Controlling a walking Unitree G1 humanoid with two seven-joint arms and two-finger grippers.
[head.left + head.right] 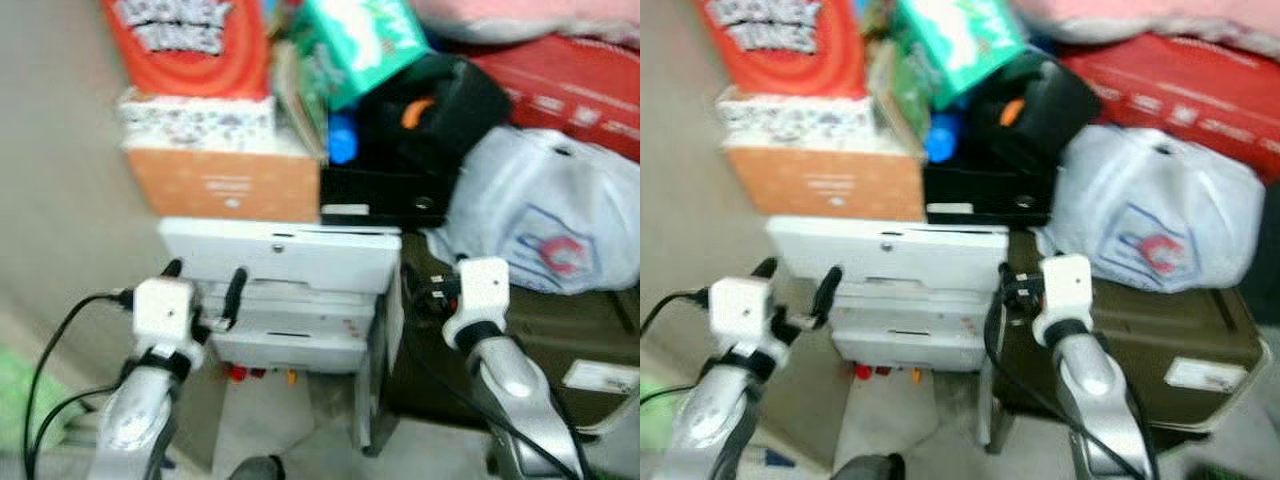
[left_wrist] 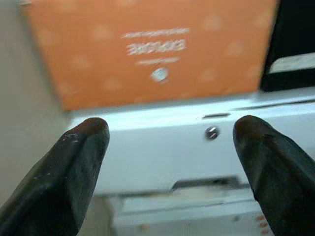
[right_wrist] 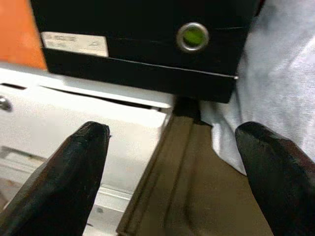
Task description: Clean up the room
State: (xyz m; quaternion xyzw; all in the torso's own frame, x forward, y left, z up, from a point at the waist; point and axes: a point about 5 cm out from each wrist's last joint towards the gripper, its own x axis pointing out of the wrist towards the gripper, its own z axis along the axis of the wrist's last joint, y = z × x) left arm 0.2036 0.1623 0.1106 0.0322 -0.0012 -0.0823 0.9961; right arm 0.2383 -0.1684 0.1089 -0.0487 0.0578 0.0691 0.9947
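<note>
A pile of household clutter stands before me. A white drawer unit (image 1: 280,255) stands under an orange box (image 1: 225,185) and a black box (image 1: 385,195). My left gripper (image 1: 205,280) is open just in front of the white unit's left end, with nothing between its fingers (image 2: 78,162). My right gripper (image 3: 174,135) is also open and holds nothing. It hovers at the white unit's right corner, where that unit meets an olive-brown case (image 1: 1140,330) and a white bag (image 1: 545,215) with a red and blue logo.
On the orange box sit a patterned box (image 1: 195,120) and a red Looney Tunes box (image 1: 190,40). A green package (image 1: 360,35) and a blue cap (image 1: 343,140) lie above the black box. A red box (image 1: 570,85) is at the back right. An upright panel is on the left.
</note>
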